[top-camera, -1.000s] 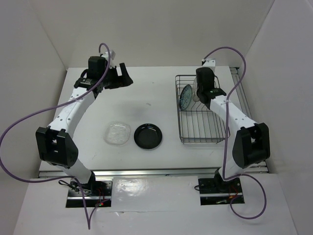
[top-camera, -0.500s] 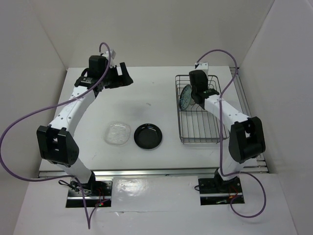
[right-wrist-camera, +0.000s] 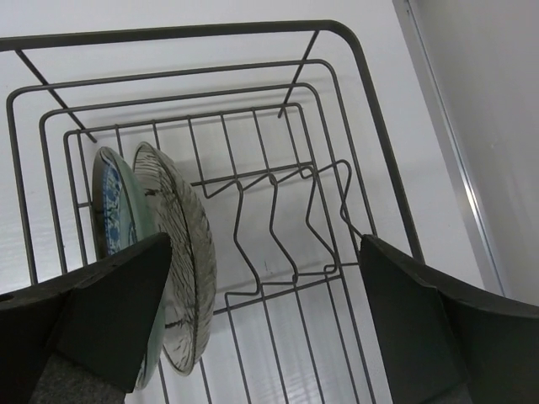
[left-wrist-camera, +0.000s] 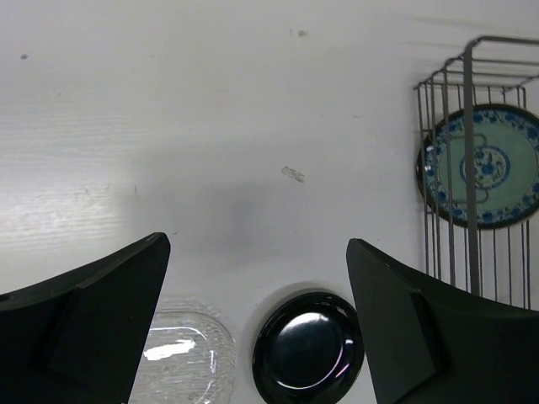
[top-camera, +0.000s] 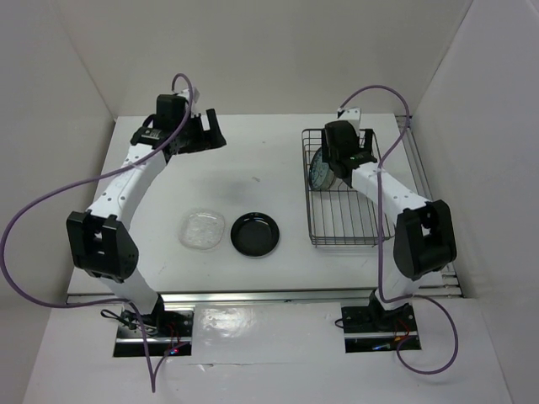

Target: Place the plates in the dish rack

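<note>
Plates, beige one (right-wrist-camera: 184, 252) and teal one (right-wrist-camera: 112, 206), stand on edge together at the rack's (right-wrist-camera: 364, 84) left end by the worktop's (top-camera: 253, 160) right edge; the right hand (right-wrist-camera: 265, 244), wide and empty above them, should rise straight out without nudging either.

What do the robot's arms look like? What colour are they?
Two thin white arms: the left arm and the right arm. Each has chunky black joints and a purple cable looping off it. The left tool and right tool each have two wide, matte black fingers.
</note>
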Controlling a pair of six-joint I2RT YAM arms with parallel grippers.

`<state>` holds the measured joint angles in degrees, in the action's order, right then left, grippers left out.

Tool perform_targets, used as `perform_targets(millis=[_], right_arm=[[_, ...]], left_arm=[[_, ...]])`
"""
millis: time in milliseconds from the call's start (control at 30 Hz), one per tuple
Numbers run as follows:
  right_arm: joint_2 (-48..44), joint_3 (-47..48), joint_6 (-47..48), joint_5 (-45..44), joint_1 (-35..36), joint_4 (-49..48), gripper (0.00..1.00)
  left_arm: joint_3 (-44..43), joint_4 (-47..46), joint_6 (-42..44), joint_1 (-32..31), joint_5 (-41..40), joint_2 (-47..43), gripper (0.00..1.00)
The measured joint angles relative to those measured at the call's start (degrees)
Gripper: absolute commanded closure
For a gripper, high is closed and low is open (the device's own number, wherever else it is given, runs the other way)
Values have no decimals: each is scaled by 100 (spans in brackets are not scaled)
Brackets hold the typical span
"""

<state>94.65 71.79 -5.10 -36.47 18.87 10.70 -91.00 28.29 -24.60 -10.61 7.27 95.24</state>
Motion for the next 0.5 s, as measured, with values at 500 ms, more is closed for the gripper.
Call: perform_targets(millis=[500], right_arm=[[-2232,17,-444,979,428,190,0]], left_arm=[[3827,1233,-2389,0,-1672,-3014,0]])
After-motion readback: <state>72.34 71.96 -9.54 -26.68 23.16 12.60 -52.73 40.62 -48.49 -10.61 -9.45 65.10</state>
